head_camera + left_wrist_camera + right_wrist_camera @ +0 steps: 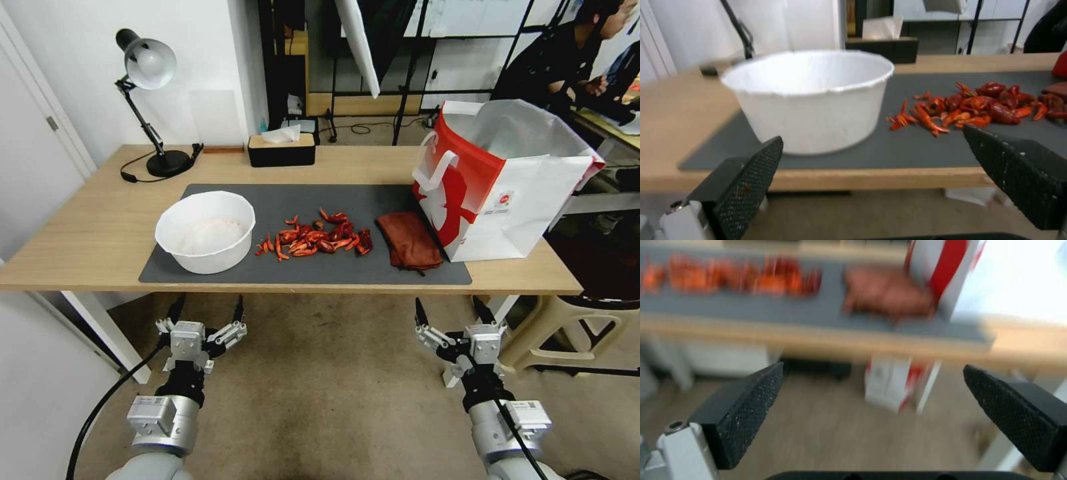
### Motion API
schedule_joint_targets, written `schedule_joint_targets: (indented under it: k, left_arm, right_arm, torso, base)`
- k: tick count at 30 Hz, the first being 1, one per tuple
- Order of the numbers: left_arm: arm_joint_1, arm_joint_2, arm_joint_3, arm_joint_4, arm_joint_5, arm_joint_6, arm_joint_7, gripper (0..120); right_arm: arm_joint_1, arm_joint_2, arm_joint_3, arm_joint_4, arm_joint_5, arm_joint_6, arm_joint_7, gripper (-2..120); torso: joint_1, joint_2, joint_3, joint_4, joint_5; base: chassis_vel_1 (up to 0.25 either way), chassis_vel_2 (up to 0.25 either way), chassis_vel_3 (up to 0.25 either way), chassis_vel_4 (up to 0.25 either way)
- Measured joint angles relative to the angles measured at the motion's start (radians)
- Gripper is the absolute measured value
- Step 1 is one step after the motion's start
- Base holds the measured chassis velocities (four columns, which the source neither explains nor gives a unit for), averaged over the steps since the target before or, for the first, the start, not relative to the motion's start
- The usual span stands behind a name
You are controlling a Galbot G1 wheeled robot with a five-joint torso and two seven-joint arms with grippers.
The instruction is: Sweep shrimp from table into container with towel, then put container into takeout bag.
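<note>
Table (80, 240) with grey mat (360, 200): white container (205, 231) at the mat's left end, upright; shrimp (315, 239) heaped mid-mat, just beside it; towel (408, 240) right of the shrimp, next to the takeout bag (497, 183). Left gripper (205, 310) and right gripper (455, 310): both below the table's front edge, fingers spread apart, holding nothing.

The whole table (87, 240) is seen from above and in front by the head view, looking down. The left wrist view is placed low, just before the table edge, facing the container (811, 100) closely. The right wrist view is placed lower, facing the towel (885, 293). The shrimp (313, 239) are shared by all three views.
</note>
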Motion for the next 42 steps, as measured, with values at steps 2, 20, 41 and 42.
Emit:
schedule_joint_targets:
  k: [2, 20, 41, 42]
  left_arm:
    - [-0.008, 0.013, 0.006, -0.012, -0.041, 0.038, -0.021, 100]
    - [-0.044, 0.043, -0.01, 0.073, -0.09, -0.068, -0.033, 100]
    - [-0.382, 0.597, -0.217, 0.31, -0.371, -0.17, 0.46, 100]
    - [-0.405, 0.624, -0.211, 0.328, -0.369, -0.17, 0.494, 100]
  right_arm:
    - [-0.008, 0.015, 0.0, 0.0, -0.015, -0.045, -0.022, 100]
    - [-0.003, 0.025, 0.031, 0.02, -0.007, -0.043, -0.063, 100]
    - [0.027, 0.004, 0.013, -0.005, -0.009, -0.037, -0.066, 100]
    - [0.025, 0.005, 0.014, -0.004, -0.011, -0.036, -0.066, 100]
  torso:
    - [0.0, 0.0, 0.0, -0.0001, -0.0001]
    - [0.0, 0.0, 0.0, 0.0002, 0.0]
    - [0.0, 0.0, 0.0, -0.0001, -0.0003]
    - [0.0, 0.0, 0.0, 0.0, -0.0003]
  base:
    - [0.0, 0.0, 0.0, 0.0]
    - [0.0, 0.0, 0.0, 0.0]
    - [0.0, 0.0, 0.0, 0.0]
    - [0.0, 0.0, 0.0, 0.0]
